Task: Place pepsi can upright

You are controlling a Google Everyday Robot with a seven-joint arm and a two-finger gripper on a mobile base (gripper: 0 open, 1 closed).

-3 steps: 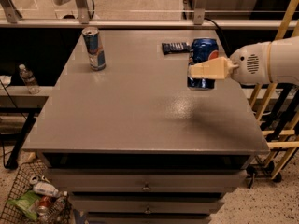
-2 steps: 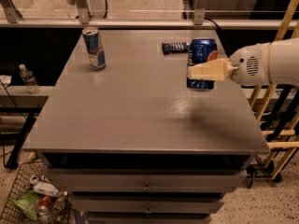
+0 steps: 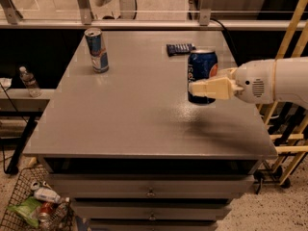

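Your gripper [image 3: 202,84] comes in from the right side, at the end of the white arm [image 3: 279,81], and it is clenched on the pepsi can [image 3: 202,64]; one pale finger [image 3: 211,88] lies across the front of the can, low down, and the other seems to be behind it; the can is still tilted back in the grip, silver top up, over the right part of the gray table [image 3: 144,124]; you cannot tell if its bottom sits on the table or hangs just above, but a dark shadow on the table close below makes me think it is a little bit up; I think the can is held from the side so that its flat bottom can meet the table first; the job looks almost done, and what you have left is to straighten it, set it down softly and let go; watch out, because if you pull away crooked the finger could knock it over; the tall thin can [image 3: 97,49] stands well apart on the far left, and the small dark thing [image 3: 179,48] lies near, behind the pepsi can, so both are out of your way
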